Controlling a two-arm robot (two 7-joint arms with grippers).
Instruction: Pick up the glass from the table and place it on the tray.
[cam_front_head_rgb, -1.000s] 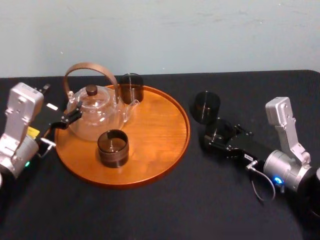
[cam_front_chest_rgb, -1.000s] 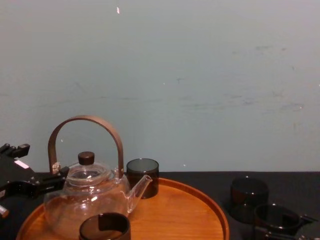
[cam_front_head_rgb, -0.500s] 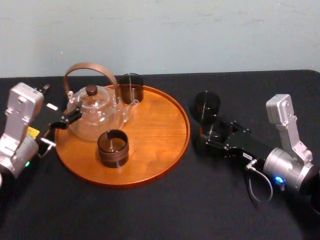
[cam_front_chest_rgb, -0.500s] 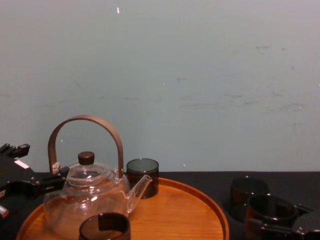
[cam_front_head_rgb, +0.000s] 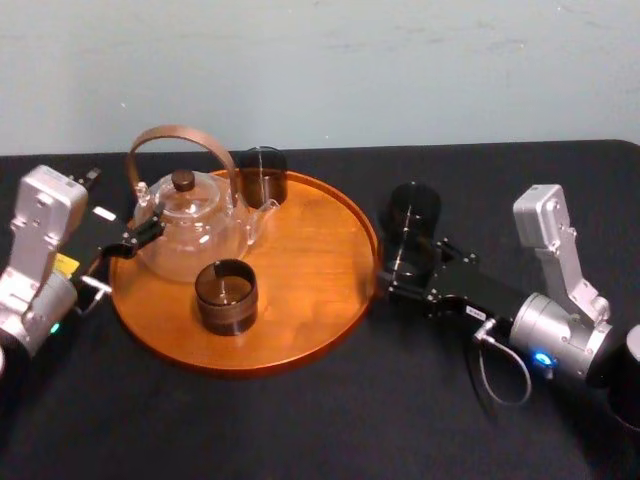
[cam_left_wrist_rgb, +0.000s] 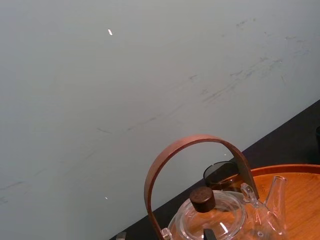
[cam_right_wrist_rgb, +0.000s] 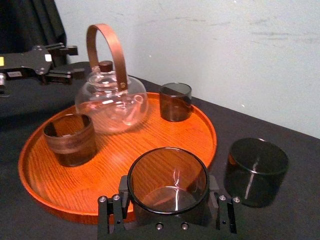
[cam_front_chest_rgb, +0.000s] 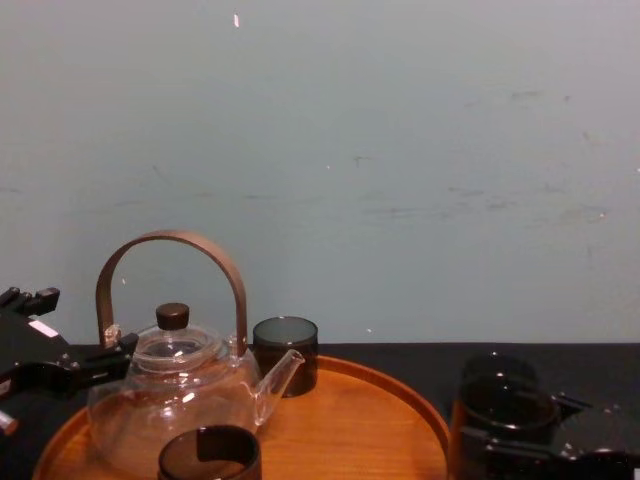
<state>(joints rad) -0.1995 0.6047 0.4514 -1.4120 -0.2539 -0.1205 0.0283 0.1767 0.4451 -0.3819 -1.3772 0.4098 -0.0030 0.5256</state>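
Glass (cam_right_wrist_rgb: 167, 175) gripped by the right end effector (cam_right_wrist_rgb: 168, 216) has moved left, from beside the second glass (cam_front_head_rgb: 414, 208) on the desk (cam_front_head_rgb: 300, 420) to the right rim of the tray (cam_front_head_rgb: 310, 260), while the left end effector (cam_front_head_rgb: 125, 205) stays spread open beside the teapot (cam_front_head_rgb: 190, 225).

We lose the near rim of the tray (cam_front_chest_rgb: 350, 425) and half the front cup (cam_front_chest_rgb: 209, 455) on it off-frame; beside the tray, the right gripper (cam_right_wrist_rgb: 168, 212) masks the glass (cam_right_wrist_rgb: 167, 175) low down.

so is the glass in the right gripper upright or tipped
Upright: the glass sits mouth-up, rim level, clamped in the right gripper at the edge of the tray. The left gripper sits by the teapot.
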